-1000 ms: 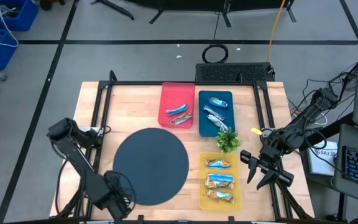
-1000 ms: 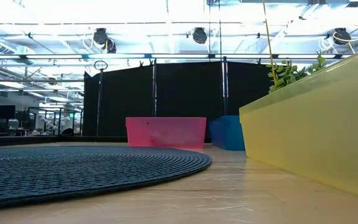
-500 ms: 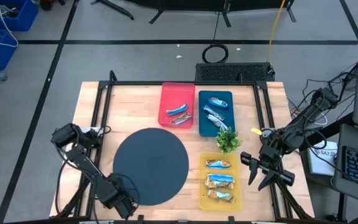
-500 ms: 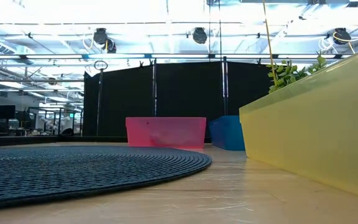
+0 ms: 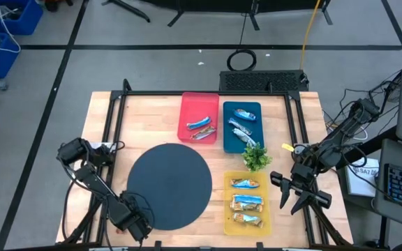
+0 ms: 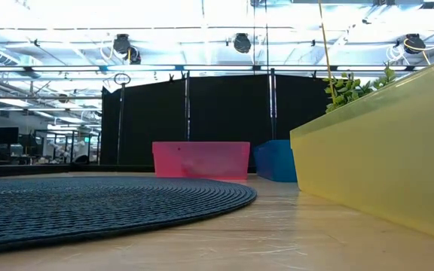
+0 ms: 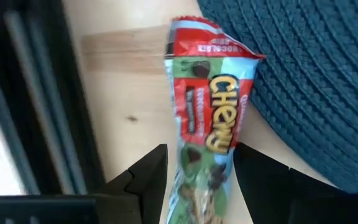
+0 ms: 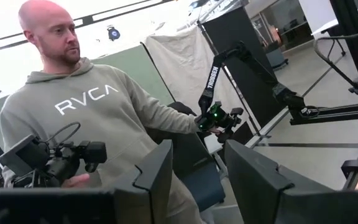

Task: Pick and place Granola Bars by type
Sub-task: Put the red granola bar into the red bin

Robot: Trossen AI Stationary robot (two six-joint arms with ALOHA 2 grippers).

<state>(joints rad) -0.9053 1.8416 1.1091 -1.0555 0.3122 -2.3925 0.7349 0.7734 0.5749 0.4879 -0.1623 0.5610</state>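
A: Where do we find the left gripper [image 7: 194, 168]?
B: Near-left counter [image 5: 152, 118] corner, beside the mat [image 5: 169, 186]; its fingers [image 7: 148, 180] are open around a granola bar [image 7: 207, 118].
A: And the right gripper [image 5: 295, 199]?
B: Right of the yellow tray [image 5: 227, 223], fingers [image 8: 157, 174] spread, empty.

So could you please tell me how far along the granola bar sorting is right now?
Mostly done: two bars lie in the red tray, three in the blue tray and four in the yellow tray. In hand: nothing yet; the left gripper is open around one Chewy bar beside the round mat. Left: picking up and placing that bar. The right gripper waits open, empty.
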